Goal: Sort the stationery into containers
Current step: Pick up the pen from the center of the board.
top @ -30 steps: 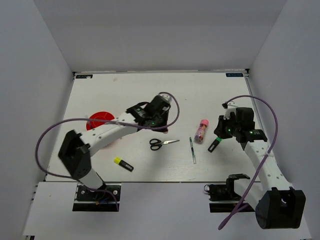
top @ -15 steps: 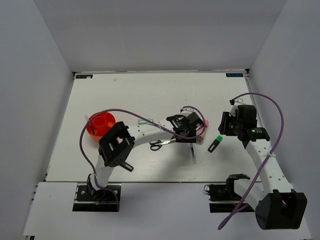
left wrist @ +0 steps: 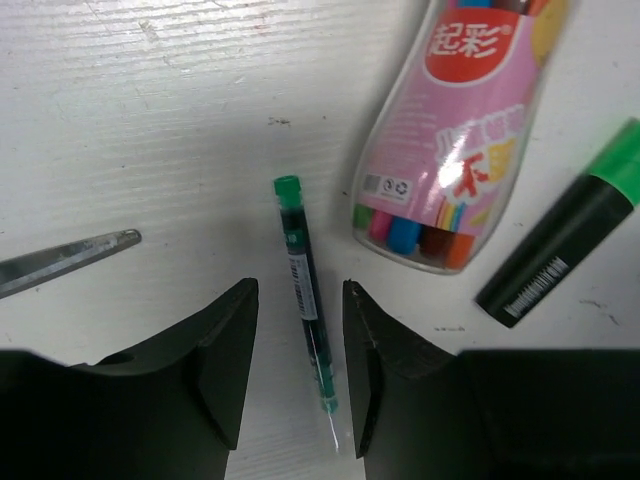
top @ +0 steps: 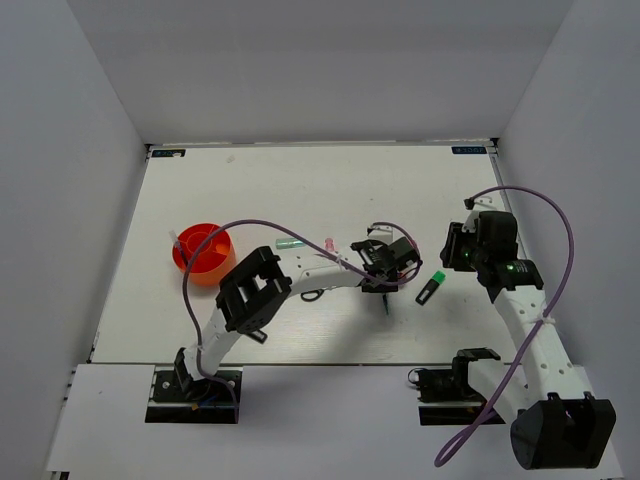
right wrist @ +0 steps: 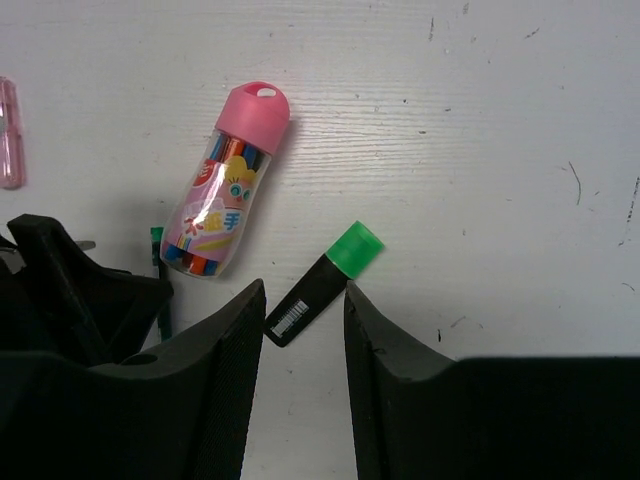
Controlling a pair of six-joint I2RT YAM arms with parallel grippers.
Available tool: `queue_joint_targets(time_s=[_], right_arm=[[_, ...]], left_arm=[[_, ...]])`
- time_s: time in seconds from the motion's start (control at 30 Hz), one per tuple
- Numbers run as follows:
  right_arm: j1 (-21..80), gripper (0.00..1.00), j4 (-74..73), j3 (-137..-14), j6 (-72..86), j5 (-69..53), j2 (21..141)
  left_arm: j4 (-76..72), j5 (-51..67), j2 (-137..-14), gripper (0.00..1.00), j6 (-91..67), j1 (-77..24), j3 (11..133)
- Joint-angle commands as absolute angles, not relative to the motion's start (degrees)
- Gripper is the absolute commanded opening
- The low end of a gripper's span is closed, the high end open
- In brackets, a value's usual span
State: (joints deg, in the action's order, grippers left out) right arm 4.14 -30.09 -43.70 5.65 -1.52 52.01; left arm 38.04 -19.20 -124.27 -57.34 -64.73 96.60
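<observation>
— Where is the left gripper (left wrist: 298, 290) sitting now?
— It is reaching much further right than a second ago, when it was hanging near the scissors. Its fingers are standing apart and gripping nothing. The thin green pen (left wrist: 305, 300) is lying on the table (top: 300, 190) between them, and neither finger is touching it.
— And the orange cup?
— It is showing fully at the left now, whereas the arm was covering most of it before.
— What is lying around the pen?
— In the wrist view the pink-capped tube (left wrist: 450, 150) is lying just beside it, with the green-capped marker (left wrist: 565, 240) beyond. The scissors (left wrist: 70, 260) are pointing in from the other side.
— And the right gripper (right wrist: 302, 292)?
— It is hanging released above the marker, holding nothing. It is sitting slightly further back than a second ago, and the marker is lying about where it was.
</observation>
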Motion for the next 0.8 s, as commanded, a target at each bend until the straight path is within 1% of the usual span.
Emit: queue_joint_targets(time_s=[0.0,0.23,0.33,0.43,0.53,0.63,0.77], right_arm=[[3.87,0.41,-29.18,-45.18,6.24,-0.70,50.89],[3.87,0.41,-29.27,-45.09,6.59,-0.79,50.10],[4.04,0.41,-29.35,-45.17,6.68,-0.88,49.75],[3.96,0.41,-29.36,-45.00,6.77,-0.88,49.40],[4.04,0.41,-29.44,-45.18,6.59,-0.97,49.31],[3.78,0.41,-29.36,-45.26,6.94,-1.05,48.96],[3.96,0.41,-29.44,-45.18,6.94,-1.23,48.60]], left_arm=[[39.64,-21.09,-124.36,0.50,-59.33,-64.60,98.88],[42.36,-20.92,-128.40,0.46,-60.21,-64.34,103.35],[45.34,-20.83,-130.25,0.41,-60.56,-64.42,105.81],[49.11,-20.48,-131.75,0.40,-60.47,-64.25,107.84],[52.11,-20.13,-132.19,0.40,-60.47,-63.98,106.97],[54.40,-19.86,-131.75,0.37,-60.29,-63.37,104.95],[57.83,-20.13,-131.92,0.37,-59.24,-63.19,103.54]])
